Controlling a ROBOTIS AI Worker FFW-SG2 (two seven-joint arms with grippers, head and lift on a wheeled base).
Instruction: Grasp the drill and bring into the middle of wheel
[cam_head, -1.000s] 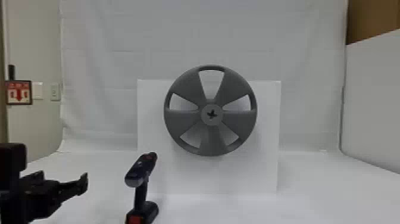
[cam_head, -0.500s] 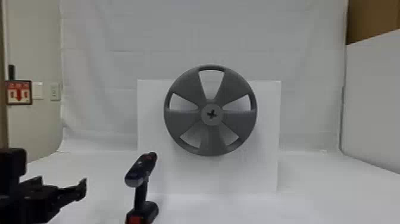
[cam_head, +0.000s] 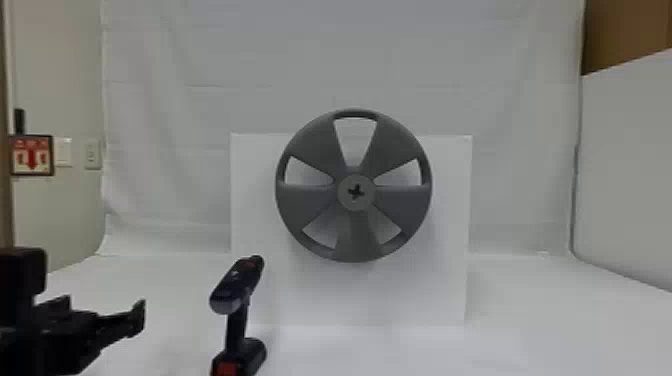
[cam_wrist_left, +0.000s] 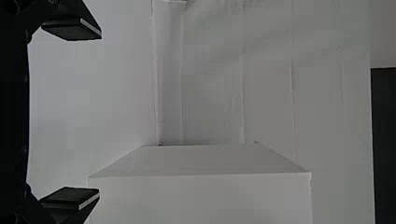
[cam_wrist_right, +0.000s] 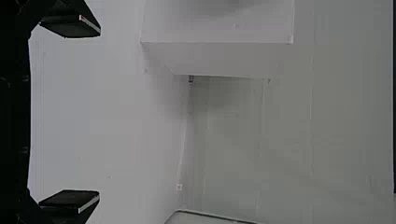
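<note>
At the lower left of the head view is my left gripper (cam_head: 102, 309), open and to the left of the drill (cam_head: 236, 287), not touching it. The black drill with red parts stands upright on the white table, its handle down. A grey five-spoked wheel (cam_head: 306, 202) is held upright in front of a white box, with a cross-shaped mark at its hub (cam_head: 356, 192). In the left wrist view the left gripper (cam_wrist_left: 99, 113) has its fingers wide apart and nothing between them. My right gripper (cam_wrist_right: 99, 112) is likewise open and holds nothing in the right wrist view.
The white box (cam_head: 420, 292) stands behind the wheel, beyond the drill and to its right. White cloth (cam_head: 200, 110) hangs at the back, and a pale panel (cam_head: 630, 175) borders the right side. A red sign (cam_head: 31, 155) is on the far-left wall.
The left gripper has dropped slightly in the head view, staying left of the drill. Drill and wheel have kept their places.
</note>
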